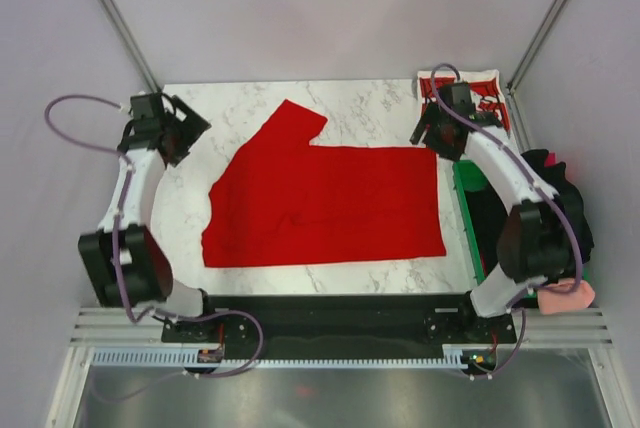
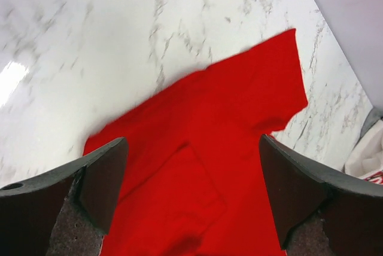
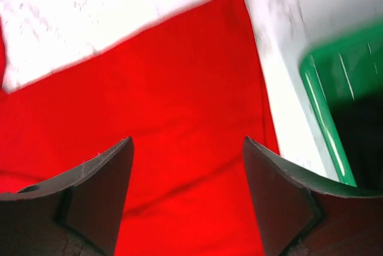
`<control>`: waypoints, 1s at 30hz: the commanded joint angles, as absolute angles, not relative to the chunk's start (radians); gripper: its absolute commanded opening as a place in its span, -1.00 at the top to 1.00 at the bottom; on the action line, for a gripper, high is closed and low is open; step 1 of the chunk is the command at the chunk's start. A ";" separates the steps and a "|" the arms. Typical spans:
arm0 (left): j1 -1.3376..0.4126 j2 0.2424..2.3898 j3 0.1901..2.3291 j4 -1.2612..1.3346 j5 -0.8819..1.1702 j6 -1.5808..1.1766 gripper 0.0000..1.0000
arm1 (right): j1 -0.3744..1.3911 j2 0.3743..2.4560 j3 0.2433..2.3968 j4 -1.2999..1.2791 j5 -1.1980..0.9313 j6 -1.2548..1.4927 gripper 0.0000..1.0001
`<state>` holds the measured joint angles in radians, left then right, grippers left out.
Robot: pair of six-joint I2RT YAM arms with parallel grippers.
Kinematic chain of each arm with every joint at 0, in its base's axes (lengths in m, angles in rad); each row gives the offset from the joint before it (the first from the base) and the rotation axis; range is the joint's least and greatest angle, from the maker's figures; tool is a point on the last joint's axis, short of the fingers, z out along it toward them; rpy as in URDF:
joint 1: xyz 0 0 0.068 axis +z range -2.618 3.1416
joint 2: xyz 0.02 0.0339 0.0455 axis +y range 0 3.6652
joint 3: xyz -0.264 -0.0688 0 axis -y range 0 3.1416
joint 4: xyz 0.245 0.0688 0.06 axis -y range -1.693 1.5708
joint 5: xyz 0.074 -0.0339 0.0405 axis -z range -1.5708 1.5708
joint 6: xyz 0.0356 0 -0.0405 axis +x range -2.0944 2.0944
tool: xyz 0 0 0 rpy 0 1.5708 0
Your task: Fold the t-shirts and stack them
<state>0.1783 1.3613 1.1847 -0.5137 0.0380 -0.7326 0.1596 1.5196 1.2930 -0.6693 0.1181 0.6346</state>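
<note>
A plain bright red t-shirt (image 1: pixel 325 203) lies spread on the marble table (image 1: pixel 230 108), one sleeve pointing to the far side, the near half partly folded in. It also shows in the left wrist view (image 2: pixel 215 148) and the right wrist view (image 3: pixel 161 106). A folded shirt with red and white print (image 1: pixel 478 90) lies at the far right corner, partly hidden by my right arm. My left gripper (image 1: pixel 185 133) is open and empty above the table left of the shirt. My right gripper (image 1: pixel 432 133) is open and empty above the shirt's far right corner.
A green bin (image 1: pixel 478 210) stands along the table's right edge and shows in the right wrist view (image 3: pixel 341 106). Dark and pink cloth (image 1: pixel 560 238) hangs at its right. Frame posts (image 1: pixel 115 18) rise at the back corners.
</note>
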 commanded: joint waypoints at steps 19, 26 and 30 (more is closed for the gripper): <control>0.012 2.371 2.155 -0.307 0.391 -0.436 -0.74 | 0.100 2.221 1.787 -0.643 0.334 0.465 -0.45; -0.049 2.505 2.247 -0.253 0.416 -0.511 -0.75 | 0.092 2.201 1.730 -0.607 0.314 0.451 -0.45; -0.092 2.549 2.259 -0.204 0.403 -0.547 -0.75 | 0.086 2.214 1.710 -0.595 0.292 0.454 -0.38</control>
<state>-0.0715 2.5179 2.2066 -0.2764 0.3779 -0.5098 0.0849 2.2227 1.7374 -0.6193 0.2947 0.4667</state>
